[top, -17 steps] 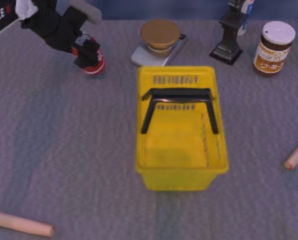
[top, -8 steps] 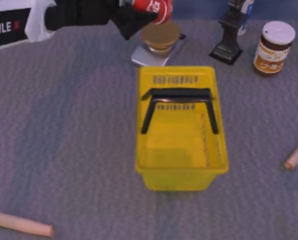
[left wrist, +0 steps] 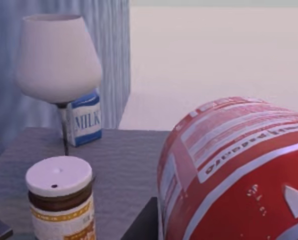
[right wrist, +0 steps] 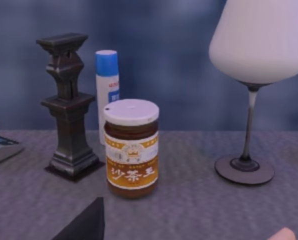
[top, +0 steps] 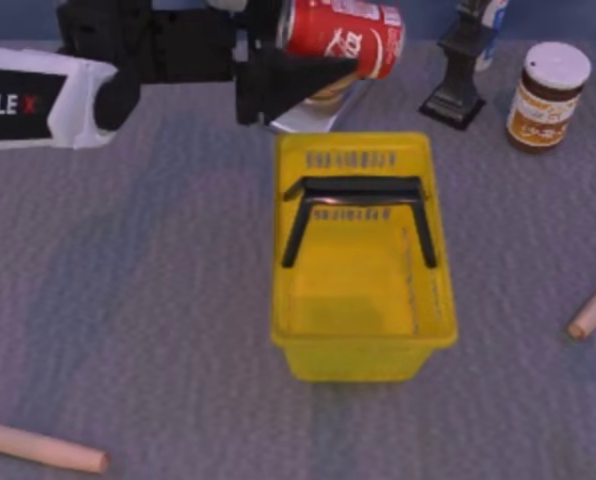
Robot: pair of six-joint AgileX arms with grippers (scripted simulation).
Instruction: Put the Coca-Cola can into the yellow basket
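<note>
grey textured table [top: 128,300], blue curtain backdrop [right wrist: 179,60], pale floor [left wrist: 214,60]

The left gripper [top: 313,62] has carried the Coca-Cola can [top: 340,35] rightward and apparently higher, nearer the yellow basket [top: 363,345].

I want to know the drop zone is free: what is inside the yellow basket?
The basket shows only its bare yellow floor, with its black handle folded across the far half. The left gripper holds the can beyond the far rim, not inside.

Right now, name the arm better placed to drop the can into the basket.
Left. Its end effector already holds the Coca-Cola can aloft just beyond the yellow basket; the right arm is out of the top view.
</note>
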